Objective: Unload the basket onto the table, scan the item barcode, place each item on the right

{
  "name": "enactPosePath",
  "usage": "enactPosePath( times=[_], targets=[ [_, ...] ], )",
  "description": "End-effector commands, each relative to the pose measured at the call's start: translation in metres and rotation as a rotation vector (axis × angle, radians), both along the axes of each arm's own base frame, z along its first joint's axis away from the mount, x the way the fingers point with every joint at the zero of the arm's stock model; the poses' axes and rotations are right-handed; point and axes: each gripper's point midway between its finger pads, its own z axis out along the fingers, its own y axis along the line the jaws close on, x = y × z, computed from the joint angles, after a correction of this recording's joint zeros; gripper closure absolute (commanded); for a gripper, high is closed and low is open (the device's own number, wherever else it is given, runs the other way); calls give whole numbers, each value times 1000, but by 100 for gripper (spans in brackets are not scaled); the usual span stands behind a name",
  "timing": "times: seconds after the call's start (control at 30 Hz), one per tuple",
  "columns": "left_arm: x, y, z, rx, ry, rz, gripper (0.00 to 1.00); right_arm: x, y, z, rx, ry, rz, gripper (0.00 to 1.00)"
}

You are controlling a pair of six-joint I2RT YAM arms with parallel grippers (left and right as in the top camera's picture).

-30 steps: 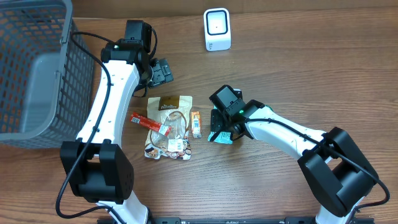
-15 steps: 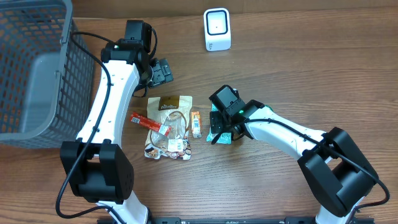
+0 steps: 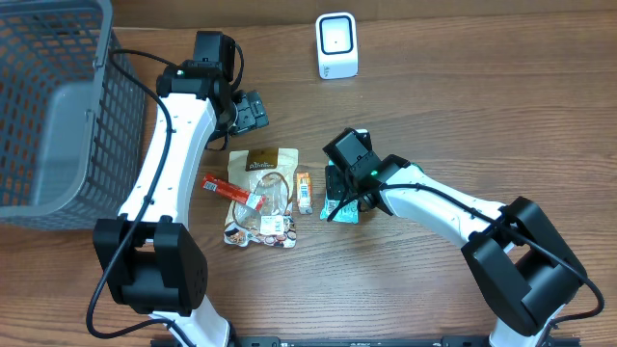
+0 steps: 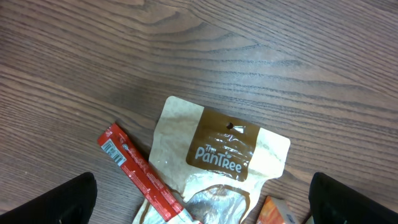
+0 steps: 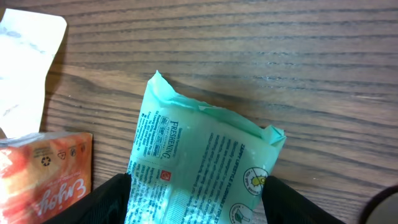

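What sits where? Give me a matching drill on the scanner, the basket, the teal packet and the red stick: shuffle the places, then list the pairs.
Things:
1. white scanner
2. grey basket
3. teal packet
4. red stick

Places:
A. lying partly on the brown pouch
B. between the fingers of the right end effector
C. top centre of the overhead view
D. left edge of the overhead view

Pairs: 1-C, 2-D, 3-B, 4-A.

Crumpled teal packet (image 3: 343,206), printed side up, lies tilted just right of centre; white scanner (image 3: 336,45) stands upright at top centre.
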Motion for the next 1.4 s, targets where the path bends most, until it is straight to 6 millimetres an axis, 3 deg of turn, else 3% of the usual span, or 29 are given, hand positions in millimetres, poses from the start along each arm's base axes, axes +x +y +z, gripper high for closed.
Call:
enactPosePath(
  times=[0.0, 0.13, 0.6, 0.9, 1.13, 1.37],
  targets=[
    [2, 1, 10, 10, -28, -9, 0, -6, 7, 5, 41, 14, 30, 30],
    [2, 1, 10, 10, -29, -9, 0, -11, 15, 6, 53, 19, 123, 30],
    [2, 1, 10, 10, -29, -9, 0, -11, 16, 6, 38, 7, 180, 29],
    [2, 1, 10, 10, -29, -9, 1, 2, 23, 33, 12, -35, 237, 29],
    [2, 1, 10, 10, -29, -9, 0, -11, 16, 27, -25, 19, 246, 29],
    [2, 1, 10, 10, -29, -9, 0, -23, 15, 18, -73, 25, 402, 30]
  ],
)
